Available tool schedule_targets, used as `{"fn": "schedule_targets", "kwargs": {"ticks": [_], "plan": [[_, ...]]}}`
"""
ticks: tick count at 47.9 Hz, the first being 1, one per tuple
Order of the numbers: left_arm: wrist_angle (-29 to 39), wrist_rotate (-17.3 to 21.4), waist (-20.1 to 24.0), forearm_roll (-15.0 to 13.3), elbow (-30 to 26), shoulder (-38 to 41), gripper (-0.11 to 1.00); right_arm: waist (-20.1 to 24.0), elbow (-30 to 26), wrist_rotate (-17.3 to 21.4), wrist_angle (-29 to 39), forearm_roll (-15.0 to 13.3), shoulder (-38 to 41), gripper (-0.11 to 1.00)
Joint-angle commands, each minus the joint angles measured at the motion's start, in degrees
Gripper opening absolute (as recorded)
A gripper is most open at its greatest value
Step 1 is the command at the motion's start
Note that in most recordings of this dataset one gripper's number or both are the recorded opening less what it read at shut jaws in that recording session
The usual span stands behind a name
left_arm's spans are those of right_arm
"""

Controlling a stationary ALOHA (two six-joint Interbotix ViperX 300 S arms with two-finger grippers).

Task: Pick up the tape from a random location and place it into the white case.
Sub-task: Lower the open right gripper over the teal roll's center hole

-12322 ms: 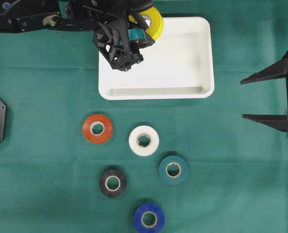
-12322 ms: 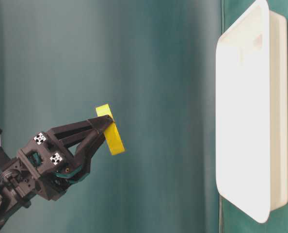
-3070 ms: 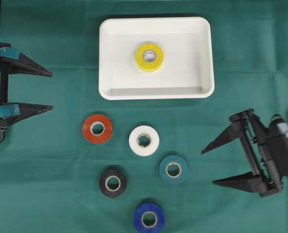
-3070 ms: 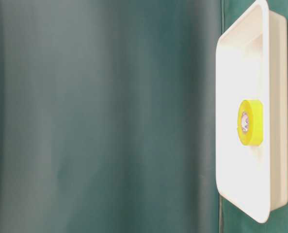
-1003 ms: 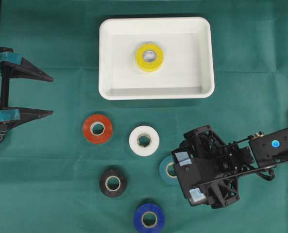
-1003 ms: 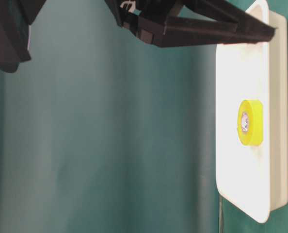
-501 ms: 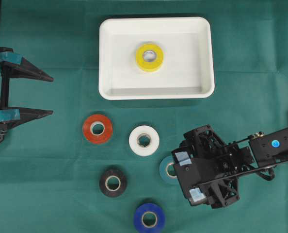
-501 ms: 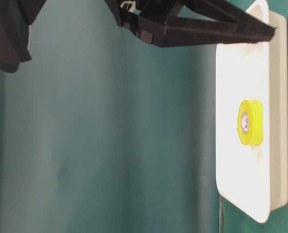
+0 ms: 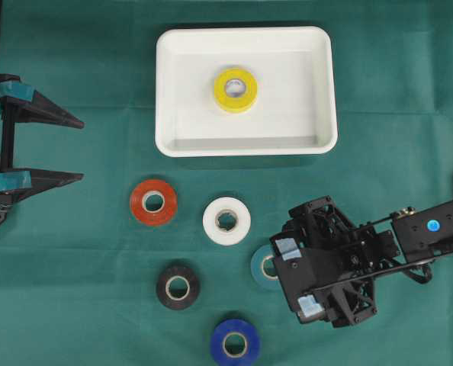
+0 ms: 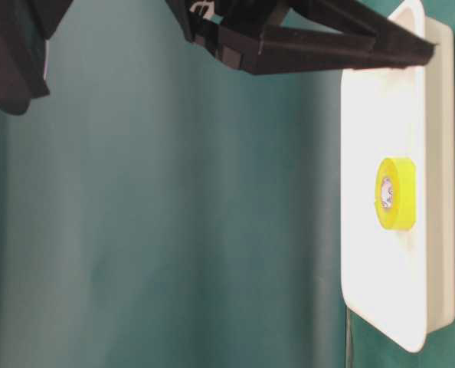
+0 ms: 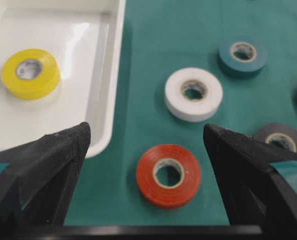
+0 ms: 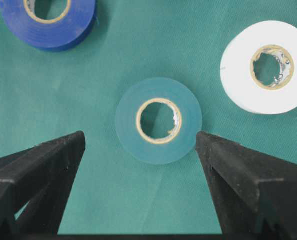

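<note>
**Overhead view: right pincer over the teal tape**

We see our right pincer [image 9: 290, 278] low over the green cloth [image 9: 74, 290], with its two fingers spread wide. It holds nothing. The teal tape [image 9: 264, 266] lies flat partly under it, between the two fingers. In the right wrist view the teal tape [image 12: 158, 120] sits in the gap, and the tip of one finger [image 12: 211, 142] is just beside its edge. We cannot tell if they touch. The other finger [image 12: 63, 150] is a little way off.

The white tape [image 12: 264, 66] is past the teal one and off to one side. The blue tape [image 12: 48, 17] is past it on the other side. The black tape [image 9: 178, 287] and the red tape [image 9: 153, 202] lie further away from this pincer, flat on the cloth.

Our left pincer [image 9: 72, 149] is at the far side, also spread wide and holding nothing. In the left wrist view the red tape [image 11: 168, 175] lies just ahead, between its fingers.

The white case [image 9: 322, 91] sits well away from both pincers. The yellow tape [image 9: 236, 89] lies flat inside it, near the middle. In the table-level view the yellow tape [image 10: 396, 193] shows in the case [image 10: 381, 307], and a dark finger [image 10: 327, 47] of the right pincer crosses the top.
</note>
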Motion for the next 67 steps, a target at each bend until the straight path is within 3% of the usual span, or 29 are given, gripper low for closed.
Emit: {"fn": "schedule_targets", "kwargs": {"ticks": [1, 36, 61, 67], "plan": [[-0.3, 0.1, -0.2, -0.1, -0.6, 0.3, 0.98, 0.0, -1.2, 0.3, -0.3, -0.1, -0.8, 0.91], [-0.2, 0.1, -0.2, -0.1, -0.6, 0.2, 0.98, 1.2, -0.9, 0.6, -4.2, 0.3, 3.3, 0.91], [-0.1, 0.0, -0.2, -0.1, -0.4, 0.3, 0.98, 2.0, 1.0, 0.7, -12.6, 2.3, 9.2, 0.91], [-0.1, 0.0, -0.2, -0.1, -0.4, 0.3, 0.98, 2.0, 1.6, 2.4, -14.1, 2.1, 10.7, 0.91]]}}
